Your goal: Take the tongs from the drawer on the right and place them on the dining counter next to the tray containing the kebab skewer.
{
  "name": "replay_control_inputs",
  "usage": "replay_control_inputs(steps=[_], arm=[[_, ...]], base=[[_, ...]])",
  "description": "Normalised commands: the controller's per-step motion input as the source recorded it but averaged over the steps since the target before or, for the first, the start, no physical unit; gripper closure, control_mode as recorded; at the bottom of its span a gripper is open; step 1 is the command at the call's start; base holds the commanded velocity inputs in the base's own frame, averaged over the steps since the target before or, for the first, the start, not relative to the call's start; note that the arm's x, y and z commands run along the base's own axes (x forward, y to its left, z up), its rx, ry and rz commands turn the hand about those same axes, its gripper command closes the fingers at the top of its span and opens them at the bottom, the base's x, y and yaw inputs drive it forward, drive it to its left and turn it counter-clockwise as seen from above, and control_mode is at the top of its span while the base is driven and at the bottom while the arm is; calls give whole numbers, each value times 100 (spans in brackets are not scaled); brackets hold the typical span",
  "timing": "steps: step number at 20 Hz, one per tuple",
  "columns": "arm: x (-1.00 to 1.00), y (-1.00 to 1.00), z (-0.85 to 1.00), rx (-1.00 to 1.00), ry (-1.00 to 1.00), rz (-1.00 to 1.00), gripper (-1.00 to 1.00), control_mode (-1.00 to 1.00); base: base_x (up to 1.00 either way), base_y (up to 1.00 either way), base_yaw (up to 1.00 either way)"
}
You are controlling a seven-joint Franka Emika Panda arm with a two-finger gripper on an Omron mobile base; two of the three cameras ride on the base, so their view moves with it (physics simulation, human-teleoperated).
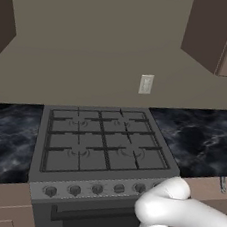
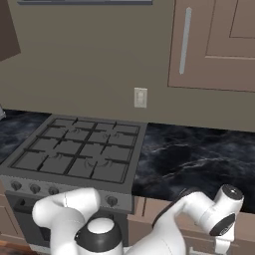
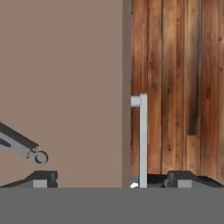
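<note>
Two small dark fingertips [image 3: 41, 178] of the pincer [image 3: 113, 180] rise at the bottom of the hand view, set far apart with nothing between them: it stands wide and empty.

Off to one side of them lie what I take to be the tongs [image 3: 15, 142], a slim silver-grey metal piece with a small ring at its end. Its far part is cut off by the frame edge. It rests on the flat light-brown wooden surface of the drawer [image 3: 65, 65], which reads as the inside floor, so the drawer looks pulled out and the hand seems to look down into it. The tongs sit just beyond one fingertip and outside the gap, not between the jaws.

A slim silver bar handle [image 3: 143, 140] runs along the drawer's front edge, closer to the other fingertip. Beyond it lies a reddish plank wooden floor [image 3: 183, 65].

In the base views the white arm bends low and to the right, below the glossy black marble worktop [image 2: 194, 157] beside the grey gas stove [image 1: 101, 144]. That fits a reach into a low drawer. By my judgement the grasp is not yet made, and the hand would need to shift sideways toward the tongs.
</note>
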Motion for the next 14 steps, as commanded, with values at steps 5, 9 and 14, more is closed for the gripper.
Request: replay_control_inputs(steps=[5, 9, 14], arm=[[0, 0, -10, 0, 15, 0, -100, -100], [-14, 0, -29, 0, 13, 0, -100, -100], [-39, 0, -22, 0, 8, 0, -100, -100]], base=[[0, 0, 0], [0, 0, 0], [0, 0, 0]])
